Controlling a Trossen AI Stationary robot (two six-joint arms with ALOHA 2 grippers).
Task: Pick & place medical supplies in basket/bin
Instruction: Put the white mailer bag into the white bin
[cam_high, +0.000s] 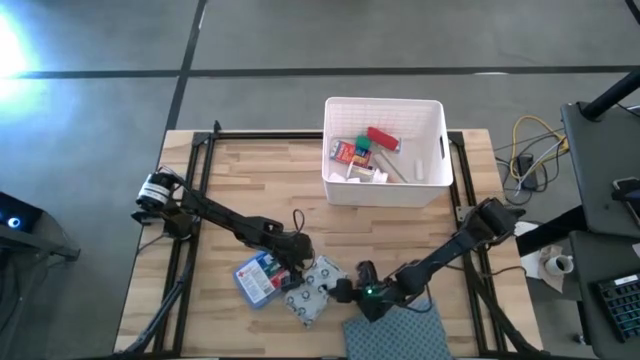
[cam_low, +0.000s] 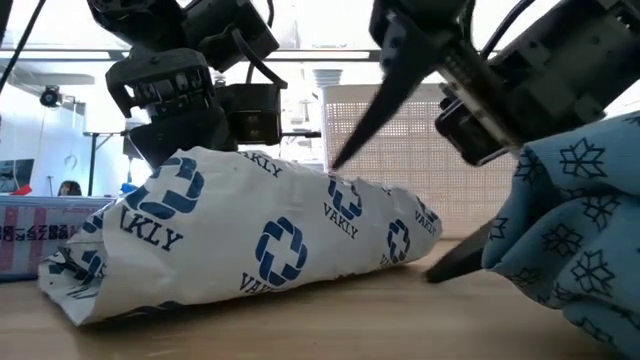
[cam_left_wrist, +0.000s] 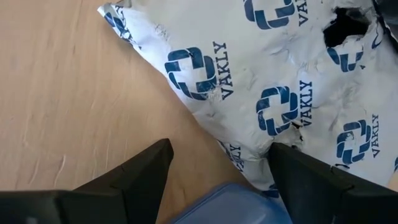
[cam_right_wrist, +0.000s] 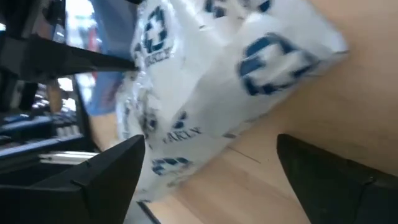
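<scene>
We see both arms bent low over the near edge of the wooden table (cam_high: 250, 180), meeting at a white pouch (cam_high: 318, 290) printed with blue crosses. The pouch lies on the wood beside a blue-and-red packet (cam_high: 258, 278), with a blue-grey dotted cloth (cam_high: 398, 336) just to its other side (the cloth fills the low view's edge).

The left gripper (cam_high: 298, 268) hangs over the packet and the pouch's near corner. In its wrist view its fingers (cam_left_wrist: 140, 174) stand well apart: one is over bare wood, while the other seems to rest on the pouch's edge, though we cannot tell whether it truly touches. It has hold of nothing.

The right gripper (cam_high: 342, 290) comes in from the cloth side, close to the pouch's end. Its fingers (cam_right_wrist: 109, 171) are also spread wide, the pouch lying just ahead of the gap, not clamped. In the low view one dark finger slants down over the pouch and the other lies low near the table.

The white bin (cam_high: 385, 150) sits at the far edge of the table, well apart from the grippers. It already holds several supplies, among them a red pack (cam_high: 383, 138), an orange pack (cam_high: 349, 152) and a green-capped tube (cam_high: 362, 147)
</scene>
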